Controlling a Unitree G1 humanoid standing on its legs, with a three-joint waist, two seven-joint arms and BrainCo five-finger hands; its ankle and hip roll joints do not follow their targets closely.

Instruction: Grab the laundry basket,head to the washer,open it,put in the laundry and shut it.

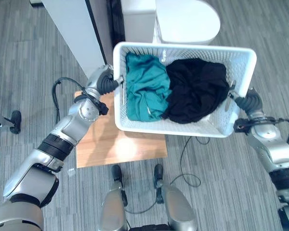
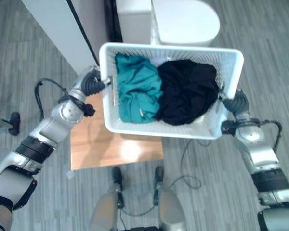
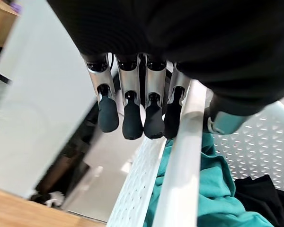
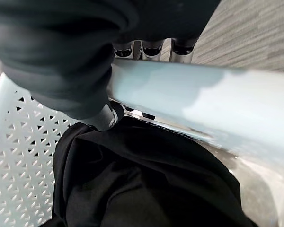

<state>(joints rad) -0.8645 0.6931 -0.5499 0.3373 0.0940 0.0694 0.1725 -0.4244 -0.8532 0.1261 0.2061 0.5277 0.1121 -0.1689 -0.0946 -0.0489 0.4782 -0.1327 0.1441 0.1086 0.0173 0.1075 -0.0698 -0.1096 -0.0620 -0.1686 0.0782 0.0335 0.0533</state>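
Observation:
I hold a white perforated laundry basket (image 1: 183, 46) in the air between both hands, over the far edge of a low wooden table. A teal garment (image 1: 144, 89) fills its left half and a black garment (image 1: 197, 89) its right half. My left hand (image 1: 105, 82) grips the basket's left rim: the fingers (image 3: 132, 118) run down the outside of the rim (image 3: 184, 161) and the thumb sits inside, above the teal cloth (image 3: 213, 189). My right hand (image 1: 248, 102) grips the right rim (image 4: 189, 90), thumb (image 4: 104, 118) inside above the black cloth (image 4: 146, 179).
The wooden table (image 1: 115, 139) lies under the basket's near left corner. A white rounded appliance (image 1: 188, 21) stands just beyond the basket. A pale upright panel (image 1: 74, 29) rises at the far left. Grey striped floor (image 1: 221, 183) lies all around.

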